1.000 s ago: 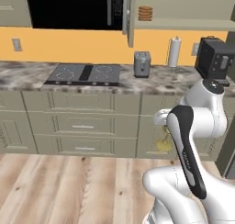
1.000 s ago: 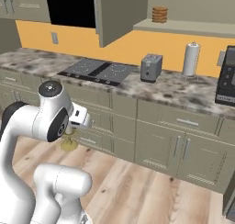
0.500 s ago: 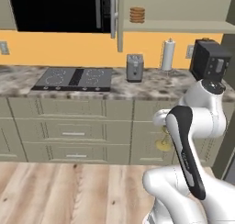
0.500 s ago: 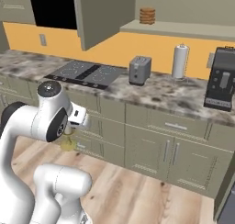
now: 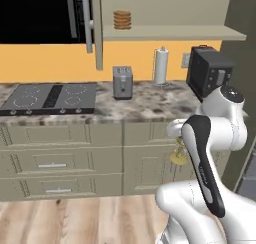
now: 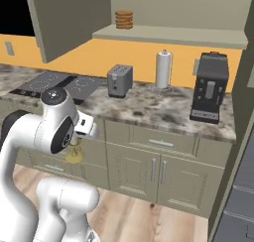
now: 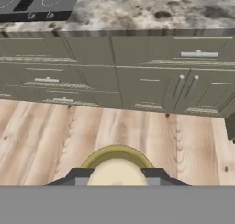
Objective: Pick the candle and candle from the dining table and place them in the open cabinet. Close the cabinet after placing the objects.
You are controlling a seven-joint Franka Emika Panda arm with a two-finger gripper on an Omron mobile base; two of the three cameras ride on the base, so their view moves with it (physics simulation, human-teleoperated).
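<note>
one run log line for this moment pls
gripper: shut on brass candle | arm: tucked low before counter | cabinet door: open

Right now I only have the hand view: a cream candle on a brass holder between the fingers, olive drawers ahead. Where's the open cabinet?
Observer: On the wall to the right of the black cooktop. The beige-olive wall cabinet has its panelled door swung out, and it is light inside.
Operator: Anything standing on the counter to that side?
Observer: A tall white paper-towel roll stands well right of the cooktop, against the orange wall.
Operator: How high is my load?
Observer: The cream candle on its brass holder hangs in the gripper, apparently below the mottled stone counter, level with the drawer fronts.
</note>
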